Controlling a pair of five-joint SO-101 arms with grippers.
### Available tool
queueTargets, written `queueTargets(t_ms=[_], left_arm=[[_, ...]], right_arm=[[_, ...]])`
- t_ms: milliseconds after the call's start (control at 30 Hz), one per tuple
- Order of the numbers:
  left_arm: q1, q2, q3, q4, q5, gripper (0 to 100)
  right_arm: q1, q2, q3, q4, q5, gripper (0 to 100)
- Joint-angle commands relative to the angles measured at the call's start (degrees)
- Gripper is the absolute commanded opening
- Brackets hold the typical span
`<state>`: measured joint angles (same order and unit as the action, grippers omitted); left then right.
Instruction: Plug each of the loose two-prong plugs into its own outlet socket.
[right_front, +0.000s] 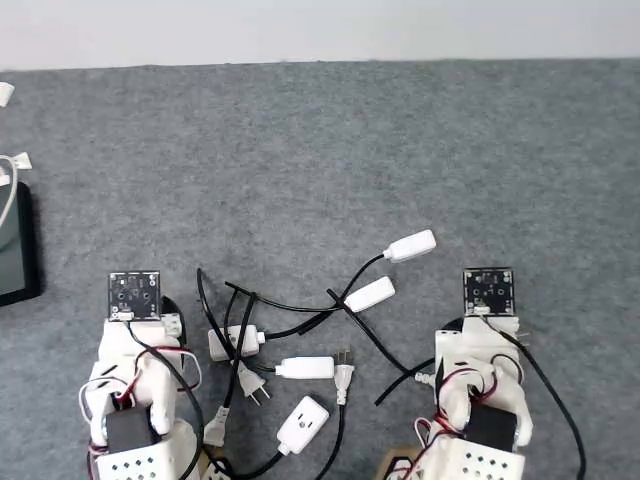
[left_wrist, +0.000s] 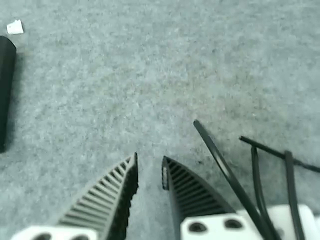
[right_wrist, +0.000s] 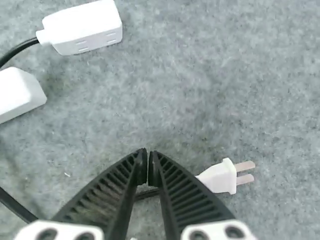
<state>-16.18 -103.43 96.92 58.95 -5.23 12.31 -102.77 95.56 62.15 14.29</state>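
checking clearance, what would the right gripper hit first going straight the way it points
Probably nothing: ahead of the right gripper lies bare grey carpet to the picture's edge. A white outlet socket sits off that line, though depth is unclear.

White plastic left arm (right_front: 135, 395) and right arm (right_front: 482, 385) with red and black cables and square black boards. Left gripper (left_wrist: 149, 165) and right gripper (right_wrist: 148, 154) have black ribbed fingers.

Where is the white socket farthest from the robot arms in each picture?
High view: far socket, right of centre, the highest socket pictured.
Right wrist view: far socket, beyond the shut right tool.
Left wrist view: faces black cables instead.
Shared landmark: the neighbouring socket lying beside it.
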Motion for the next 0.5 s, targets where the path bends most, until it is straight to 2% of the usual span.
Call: queueTargets(t_ms=[0,67,167,333,467], left_arm=[[0.62,-0.62,-8.84,9.76,-0.09,1],[0.62,-0.53,-14.02,14.77,-0.09,1],[0.7,-0.44,-16.92,14.86,-0.09,1],[6.07,0.09,-21.05,17.49,-0.09,1],[8.7,10.2,-25.98,21.63,-0.09,1]], right_arm=[[-0.4,-0.48,-2.81,1.98,-0.44,2.5],[0.57,-0.31,-5.63,5.49,-0.44,2.6],[2.77,-0.31,-8.53,7.96,-0.18,2.6],[3.47,-0.22,-10.99,8.48,-0.09,2.7],[7.08,-0.22,-17.23,10.24,-0.35,2.7]])
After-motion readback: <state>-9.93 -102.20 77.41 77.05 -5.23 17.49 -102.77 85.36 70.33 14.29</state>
